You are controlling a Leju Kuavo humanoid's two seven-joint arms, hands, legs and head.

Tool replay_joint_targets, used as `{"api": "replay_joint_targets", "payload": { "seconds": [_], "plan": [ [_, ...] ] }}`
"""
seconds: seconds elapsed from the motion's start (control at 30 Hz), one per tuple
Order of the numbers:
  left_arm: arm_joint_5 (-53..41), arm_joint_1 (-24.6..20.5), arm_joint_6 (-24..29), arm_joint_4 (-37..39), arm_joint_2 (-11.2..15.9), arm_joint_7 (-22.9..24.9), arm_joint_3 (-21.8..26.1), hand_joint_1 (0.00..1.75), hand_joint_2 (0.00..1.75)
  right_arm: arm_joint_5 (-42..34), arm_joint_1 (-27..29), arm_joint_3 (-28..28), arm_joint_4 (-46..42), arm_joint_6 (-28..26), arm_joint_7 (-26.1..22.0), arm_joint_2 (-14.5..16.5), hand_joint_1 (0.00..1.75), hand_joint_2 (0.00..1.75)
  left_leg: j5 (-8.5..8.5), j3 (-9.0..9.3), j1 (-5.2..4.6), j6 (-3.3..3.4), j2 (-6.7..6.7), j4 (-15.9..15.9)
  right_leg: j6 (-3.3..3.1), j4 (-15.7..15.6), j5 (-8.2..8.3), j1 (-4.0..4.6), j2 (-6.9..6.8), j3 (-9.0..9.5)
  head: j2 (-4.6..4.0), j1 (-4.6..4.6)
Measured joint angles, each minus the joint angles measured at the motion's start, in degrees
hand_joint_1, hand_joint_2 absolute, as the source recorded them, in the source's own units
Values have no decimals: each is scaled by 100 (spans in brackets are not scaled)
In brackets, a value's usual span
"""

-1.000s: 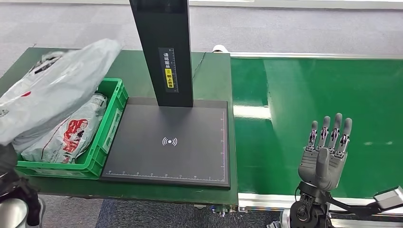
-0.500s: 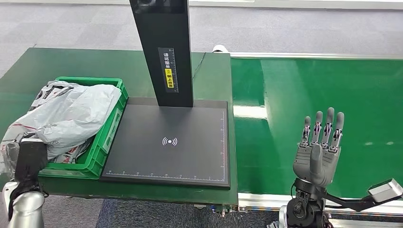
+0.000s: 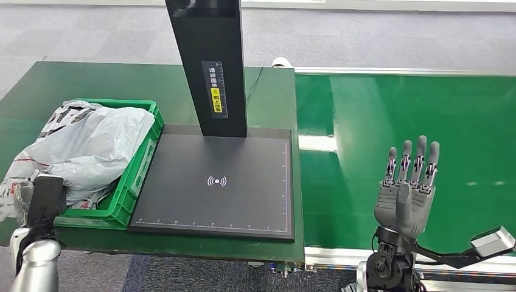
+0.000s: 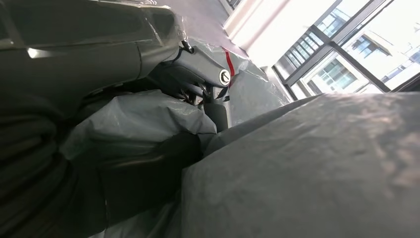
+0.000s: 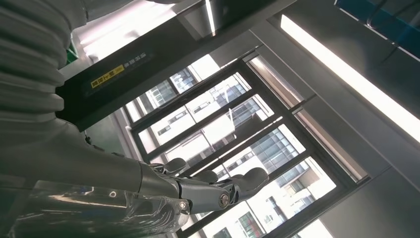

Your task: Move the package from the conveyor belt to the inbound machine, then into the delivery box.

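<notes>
Head view: one grey crumpled plastic mailer package (image 3: 91,143) lies on top in the one green plastic crate (image 3: 137,176), at the left end of the green desk (image 3: 268,103). At least one more bag with red print (image 3: 15,182) lies under it; exact count cannot be told. The left hand (image 3: 41,198) sits at the crate's near left corner, against the grey package's near edge. One black flat scanner pad (image 3: 219,182) with its black upright post (image 3: 210,67) stands just right of the crate. Right hand (image 3: 406,194) is raised above the green conveyor belt (image 3: 414,121), fingers straight and apart, holding nothing.

Left wrist view: grey plastic presses against the left hand's fingers (image 4: 205,74); whether they grip it cannot be told.

Right wrist view: right hand's fingers (image 5: 218,191) extended, nothing in them.
</notes>
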Motion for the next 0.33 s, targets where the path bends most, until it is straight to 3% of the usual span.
{"api": "replay_joint_targets", "payload": {
  "seconds": [0.17,0.2,0.3,0.33],
  "plan": [
    [-218,-141,-23,219,41,88,-22,175,175,-16,-14,27,15,-11,33,0,0,175,1,3,0,-1,-3,0,0,0,0,0,-3,3,0,1],
    [-270,-217,-14,338,67,87,-36,158,175,-25,-29,36,27,-23,46,-1,0,175,2,6,0,-2,-8,0,-1,0,-2,0,-8,7,0,0],
    [-278,-493,39,778,156,-46,-88,27,175,-46,-103,70,73,-101,60,-6,0,175,8,14,0,-10,-36,-1,-8,2,-9,0,-32,19,0,0],
    [-261,-541,45,853,170,-81,-96,0,175,-49,-117,76,80,-119,61,-7,0,175,10,15,0,-13,-42,-1,-10,2,-9,0,-36,21,0,0]
  ]
}}
